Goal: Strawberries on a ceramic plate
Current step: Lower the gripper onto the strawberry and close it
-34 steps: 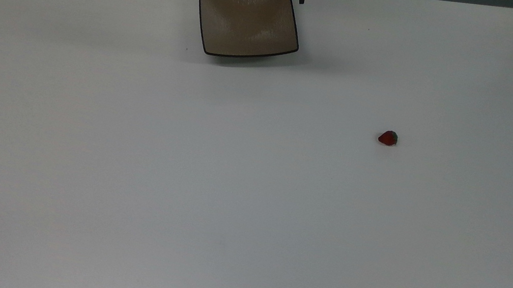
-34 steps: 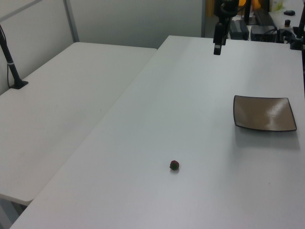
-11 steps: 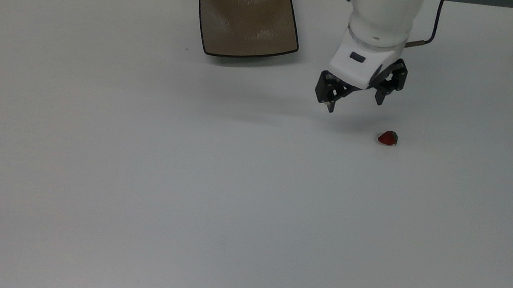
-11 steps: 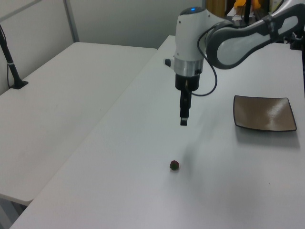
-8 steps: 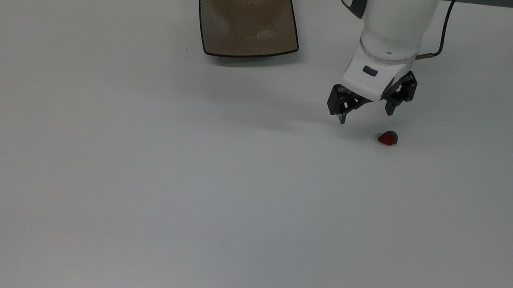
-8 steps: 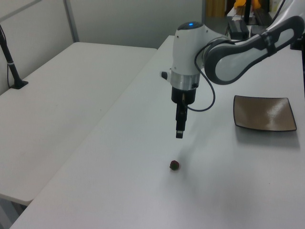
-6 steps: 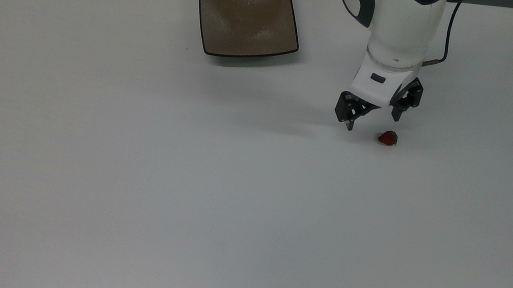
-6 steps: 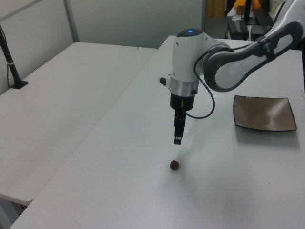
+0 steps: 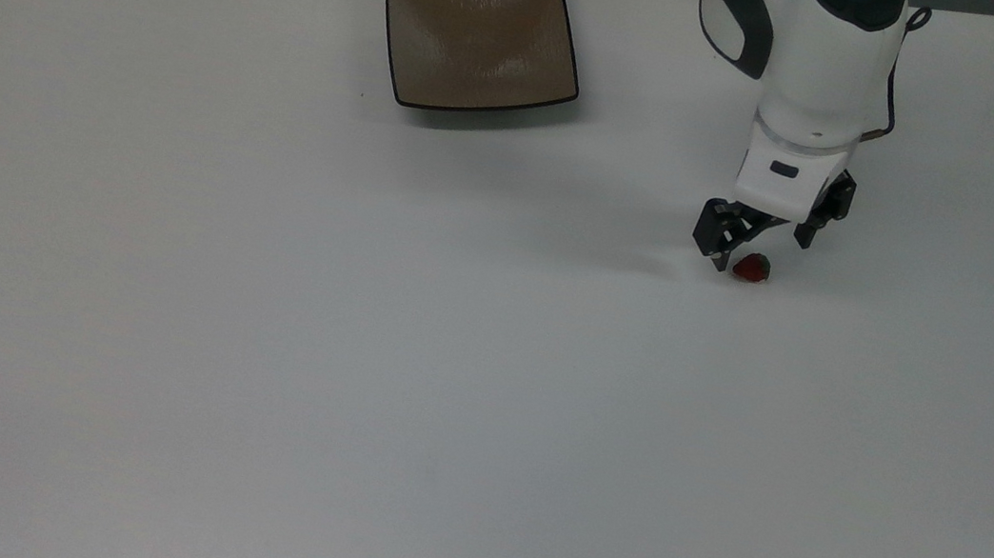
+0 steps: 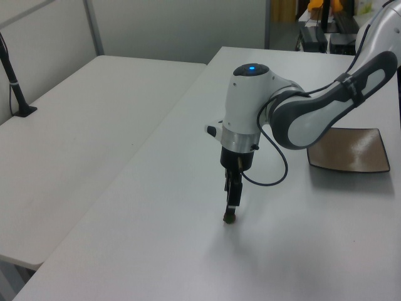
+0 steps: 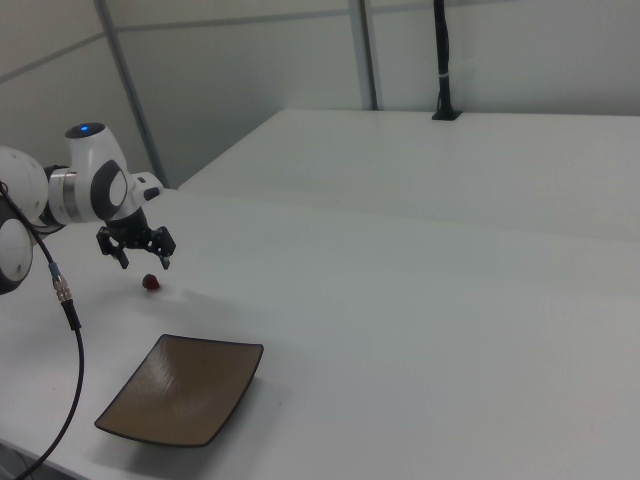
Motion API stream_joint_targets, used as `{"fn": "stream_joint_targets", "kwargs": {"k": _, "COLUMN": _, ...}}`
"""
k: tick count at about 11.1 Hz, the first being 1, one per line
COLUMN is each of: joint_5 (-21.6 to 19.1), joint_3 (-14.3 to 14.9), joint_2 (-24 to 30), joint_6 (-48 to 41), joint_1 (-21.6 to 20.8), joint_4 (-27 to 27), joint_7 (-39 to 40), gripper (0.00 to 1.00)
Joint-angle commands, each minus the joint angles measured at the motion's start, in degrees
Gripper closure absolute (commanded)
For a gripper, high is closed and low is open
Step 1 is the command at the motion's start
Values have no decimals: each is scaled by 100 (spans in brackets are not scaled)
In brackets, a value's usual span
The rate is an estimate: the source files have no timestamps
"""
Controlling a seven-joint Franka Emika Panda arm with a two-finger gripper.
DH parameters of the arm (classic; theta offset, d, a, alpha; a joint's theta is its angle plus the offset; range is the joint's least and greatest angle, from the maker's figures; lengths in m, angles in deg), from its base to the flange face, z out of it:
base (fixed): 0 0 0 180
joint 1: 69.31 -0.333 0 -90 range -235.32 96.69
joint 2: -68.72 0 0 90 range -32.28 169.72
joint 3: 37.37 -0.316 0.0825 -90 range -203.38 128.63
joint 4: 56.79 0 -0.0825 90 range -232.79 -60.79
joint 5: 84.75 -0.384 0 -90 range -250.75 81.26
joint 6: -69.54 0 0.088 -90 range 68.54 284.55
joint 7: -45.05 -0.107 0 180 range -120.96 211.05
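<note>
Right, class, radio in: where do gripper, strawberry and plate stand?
Gripper open, poised above strawberry. Strawberry on table, ungrasped. Ceramic plate empty, path clear.

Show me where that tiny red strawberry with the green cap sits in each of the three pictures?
Top view: the small red strawberry lies right of centre, below the open gripper.
Left view: low centre, under the fingertips.
Right view: far left.
Shared landmark: the square glossy brown ceramic plate, empty.

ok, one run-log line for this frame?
phase: pre-grasp | gripper: open, just above strawberry | strawberry: on table, not gripped | ceramic plate: empty, apart from strawberry
</note>
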Motion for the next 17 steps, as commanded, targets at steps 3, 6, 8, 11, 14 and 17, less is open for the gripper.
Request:
{"fn": "stream_joint_targets", "kwargs": {"k": 3, "joint_5": 183, "joint_3": 40, "joint_2": -107, "joint_6": 151, "joint_1": -112, "joint_4": -17, "joint_7": -128, "gripper": 0}}
{"fn": "stream_joint_targets", "kwargs": {"k": 6, "joint_5": 280, "joint_3": 31, "joint_2": -169, "joint_6": 220, "joint_1": -112, "joint_4": -17, "joint_7": -128, "gripper": 0}}
{"fn": "stream_joint_targets", "kwargs": {"k": 8, "joint_5": 298, "joint_3": 40, "joint_2": -265, "joint_6": 484, "joint_1": -112, "joint_4": -26, "joint_7": -120, "gripper": 0}}
{"fn": "stream_joint_targets", "kwargs": {"k": 11, "joint_5": 402, "joint_3": 31, "joint_2": -283, "joint_6": 494, "joint_1": -112, "joint_4": -70, "joint_7": -85, "gripper": 9}}
{"fn": "stream_joint_targets", "kwargs": {"k": 14, "joint_5": 535, "joint_3": 31, "joint_2": -283, "joint_6": 476, "joint_1": -121, "joint_4": -88, "joint_7": -102, "gripper": 58}}
{"fn": "stream_joint_targets", "kwargs": {"k": 17, "joint_5": 526, "joint_3": 31, "joint_2": -257, "joint_6": 415, "joint_1": -130, "joint_4": -88, "joint_7": -120, "gripper": 85}}
